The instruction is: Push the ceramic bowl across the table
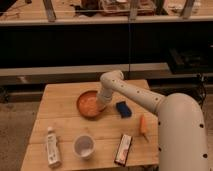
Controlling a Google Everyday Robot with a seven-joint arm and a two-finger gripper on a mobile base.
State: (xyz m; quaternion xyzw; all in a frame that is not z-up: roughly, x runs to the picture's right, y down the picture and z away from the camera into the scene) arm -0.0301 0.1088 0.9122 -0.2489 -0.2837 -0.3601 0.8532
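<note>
The ceramic bowl (88, 104), wide, shallow and orange-brown with a darker rim, sits on the light wooden table (59, 100) a little left of its middle. My gripper (101, 105) reaches down from the white arm to the bowl's right rim and seems to touch it. The arm covers part of that rim.
A blue sponge (122, 109) lies just right of the gripper. An orange carrot-like piece (144, 126) lies near the right edge. A white cup (84, 146), a white bottle (51, 147) and a dark flat packet (123, 149) lie along the front. Dark shelving stands behind the table.
</note>
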